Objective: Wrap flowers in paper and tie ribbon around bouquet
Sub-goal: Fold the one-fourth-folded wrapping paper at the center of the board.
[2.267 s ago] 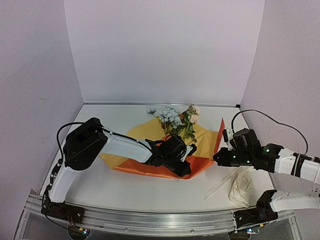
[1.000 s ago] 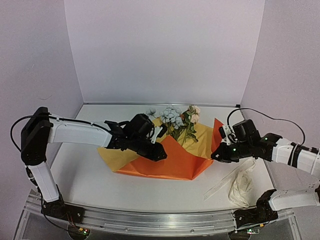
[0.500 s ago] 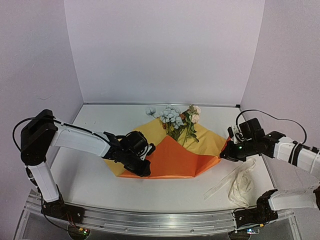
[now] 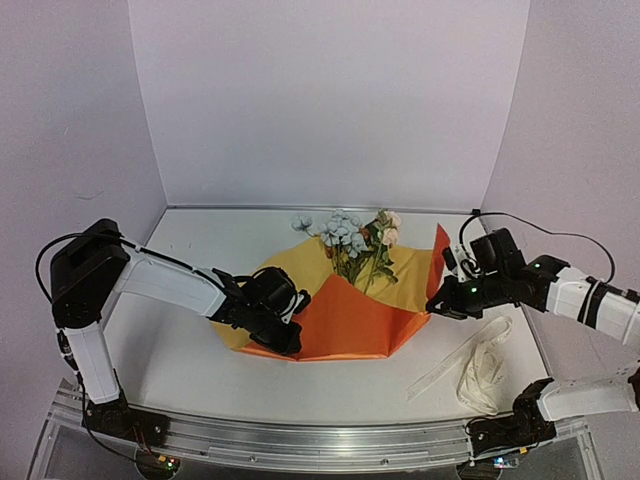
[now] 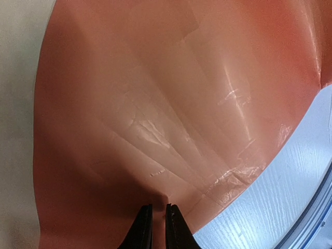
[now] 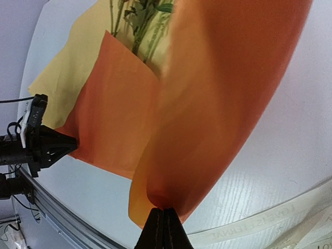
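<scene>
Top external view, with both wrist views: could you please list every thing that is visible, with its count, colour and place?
flowers: one bunch, pale blue, pink-red and cream, green stems, on the paper, far middle.
paper: one sheet, orange and yellow, table middle, near part folded over the stems, right corner lifted.
ribbon: one, cream-white, loose on the table, near right.
table: one, white, under everything.
walls: three, pale lilac, around the table.
left gripper: one, black, closed on the paper's near-left edge.
right gripper: one, black, closed on the paper's lifted right corner.
</scene>
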`<state>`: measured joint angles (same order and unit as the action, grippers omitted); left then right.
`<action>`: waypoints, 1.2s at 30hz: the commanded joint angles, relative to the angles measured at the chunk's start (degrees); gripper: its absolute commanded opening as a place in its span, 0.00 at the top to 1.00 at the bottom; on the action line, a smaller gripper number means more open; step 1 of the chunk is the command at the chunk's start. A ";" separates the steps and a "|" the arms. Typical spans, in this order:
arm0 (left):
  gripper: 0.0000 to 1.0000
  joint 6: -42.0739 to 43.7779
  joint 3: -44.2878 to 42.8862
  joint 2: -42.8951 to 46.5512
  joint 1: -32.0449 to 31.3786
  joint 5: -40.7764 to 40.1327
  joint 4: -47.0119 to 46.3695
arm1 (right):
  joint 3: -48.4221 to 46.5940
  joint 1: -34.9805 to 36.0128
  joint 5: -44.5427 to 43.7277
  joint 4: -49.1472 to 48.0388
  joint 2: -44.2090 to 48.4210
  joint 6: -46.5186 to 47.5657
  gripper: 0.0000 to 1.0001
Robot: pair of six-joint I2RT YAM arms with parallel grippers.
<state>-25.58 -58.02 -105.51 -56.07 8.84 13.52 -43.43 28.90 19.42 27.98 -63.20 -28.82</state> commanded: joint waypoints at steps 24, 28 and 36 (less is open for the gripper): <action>0.84 -1.35 2.27 4.26 1.39 0.13 -2.16 | -28.63 13.67 14.10 -22.05 -44.11 -20.23 1.00; 0.80 -2.27 1.76 8.25 3.23 2.31 -0.98 | -27.87 13.64 15.09 -22.20 -45.86 -19.27 1.00; 0.70 -5.41 -1.79 12.03 10.75 11.05 -2.16 | -26.84 13.64 17.06 -22.72 -47.75 -17.72 1.00</action>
<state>-28.77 -56.54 -96.00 -49.42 13.50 13.01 -70.21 42.51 34.37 7.19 -109.89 -47.85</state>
